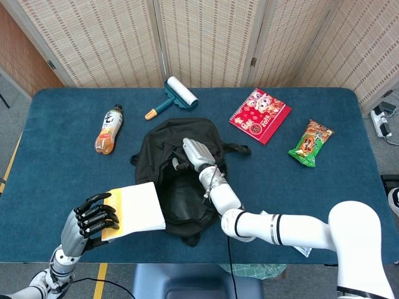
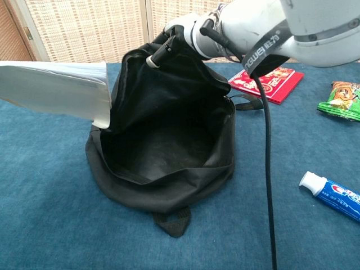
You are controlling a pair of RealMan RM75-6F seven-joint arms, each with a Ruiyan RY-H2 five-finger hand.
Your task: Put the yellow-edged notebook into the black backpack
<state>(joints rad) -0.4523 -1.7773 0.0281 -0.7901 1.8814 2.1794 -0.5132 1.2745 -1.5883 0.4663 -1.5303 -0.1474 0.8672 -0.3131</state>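
Observation:
The black backpack (image 1: pixel 163 156) (image 2: pixel 169 152) lies mid-table with its mouth wide, the dark inside showing. My right hand (image 1: pixel 194 154) (image 2: pixel 183 35) grips the upper flap and holds it lifted high. My left hand (image 1: pixel 95 219) holds the yellow-edged notebook (image 1: pixel 136 208) (image 2: pixel 56 90) by its left end, above the table. The notebook's right corner is at the backpack's left rim, just over the opening. In the chest view only the notebook shows, not the left hand.
An orange drink bottle (image 1: pixel 109 129) and a lint roller (image 1: pixel 174 95) lie at the back left. A red booklet (image 1: pixel 260 115) and a green snack bag (image 1: pixel 311 143) are at the right. A toothpaste tube (image 2: pixel 332 195) rests near the front right on the blue table (image 1: pixel 56 162).

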